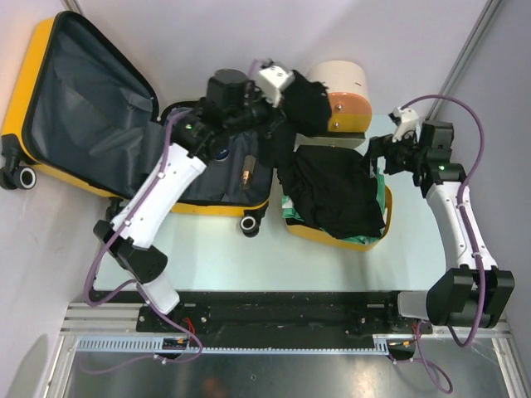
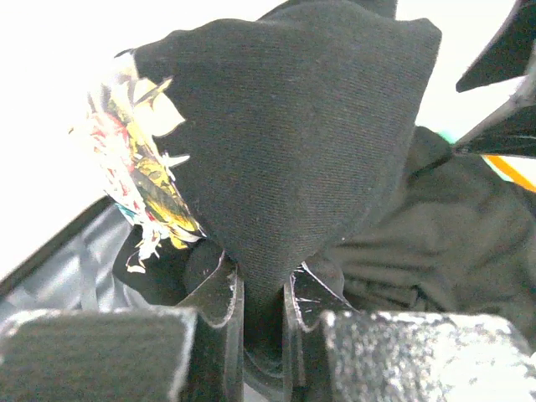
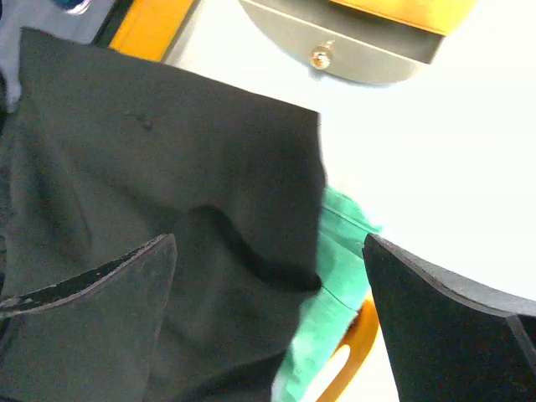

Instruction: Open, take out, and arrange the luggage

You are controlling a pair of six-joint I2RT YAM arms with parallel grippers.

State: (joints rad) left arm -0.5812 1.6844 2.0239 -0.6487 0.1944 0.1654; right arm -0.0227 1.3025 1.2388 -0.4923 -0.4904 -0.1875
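— Where's the luggage?
— The luggage (image 1: 83, 108) lies open at the far left of the table (image 1: 241, 261). Its lid is propped up on the left, and the other half lies flat under the left arm, grey lining showing.
— And the left gripper?
— The left gripper (image 2: 262, 297) is clamped on a fold of black cloth (image 2: 301, 142), held up over the luggage's right edge. A coloured print (image 2: 146, 180) shows on the cloth.
— What's in the way?
— A bin (image 1: 319, 235) just right of the luggage, with a black heap (image 1: 336, 191) draped over it and green cloth (image 3: 335, 276) beneath. The raised cloth hangs down to the heap; one piece or two, I can't tell. A cabinet (image 1: 344, 87) stands just behind the bin, partly hidden by the cloth.
— The right side?
— The right gripper (image 3: 268, 310) hovers at the heap's right edge, fingers wide apart, holding nothing
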